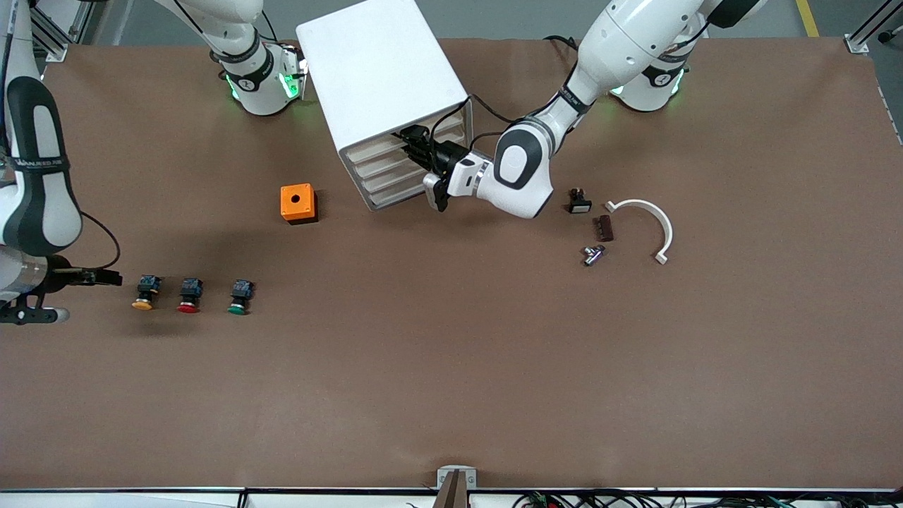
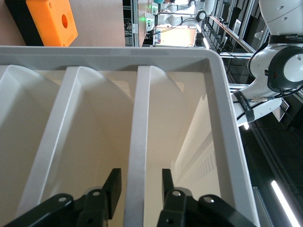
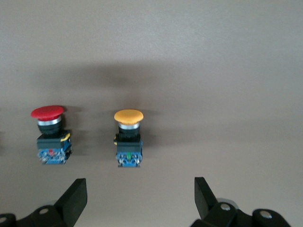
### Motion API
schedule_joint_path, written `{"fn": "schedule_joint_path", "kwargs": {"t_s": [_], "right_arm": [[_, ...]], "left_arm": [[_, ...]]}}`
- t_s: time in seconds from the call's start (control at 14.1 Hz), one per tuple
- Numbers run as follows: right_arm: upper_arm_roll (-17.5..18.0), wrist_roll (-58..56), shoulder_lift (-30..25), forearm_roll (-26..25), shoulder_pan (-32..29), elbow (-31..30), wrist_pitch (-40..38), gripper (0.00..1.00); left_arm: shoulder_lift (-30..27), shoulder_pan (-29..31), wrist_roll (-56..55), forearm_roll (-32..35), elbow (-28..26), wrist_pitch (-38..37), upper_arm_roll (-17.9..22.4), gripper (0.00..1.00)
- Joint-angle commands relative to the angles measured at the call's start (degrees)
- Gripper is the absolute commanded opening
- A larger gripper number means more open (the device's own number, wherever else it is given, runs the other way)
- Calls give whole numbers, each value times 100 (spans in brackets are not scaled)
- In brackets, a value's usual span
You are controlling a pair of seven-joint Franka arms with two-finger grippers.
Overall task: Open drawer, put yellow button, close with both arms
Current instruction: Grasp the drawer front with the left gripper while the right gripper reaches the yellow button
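Hanging with fingers spread wide, the right gripper (image 3: 140, 196) framed the yellow button (image 3: 129, 137) just ahead of its fingertips: small, light, rigid, best pinched across its black-and-blue body under the domed cap. The left gripper (image 2: 139, 189) straddled the drawer (image 2: 142, 142) front's lip, fingers narrowing, not yet clamped.

The right arm (image 1: 39, 162) bears small lettering on its black band, too small to read surely. Nothing else carries legible text.
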Motion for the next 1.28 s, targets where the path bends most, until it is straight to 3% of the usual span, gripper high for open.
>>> {"fn": "schedule_joint_path", "kwargs": {"t_s": [0.0,0.64,0.85,1.21], "right_arm": [[37,-47,-101,-7,-27,-421,405,100],[73,-55,286,10,-54,-712,862,100],[64,-55,488,326,-62,-712,1055,100],[64,-11,664,344,-115,-695,1284,100]], "left_arm": [[-209,38,307,-187,-231,77,-91,36],[-209,381,449,358,-222,-11,-65,17],[-183,390,449,367,-222,-20,-65,10],[-174,503,431,376,-213,-55,-56,4]]}}
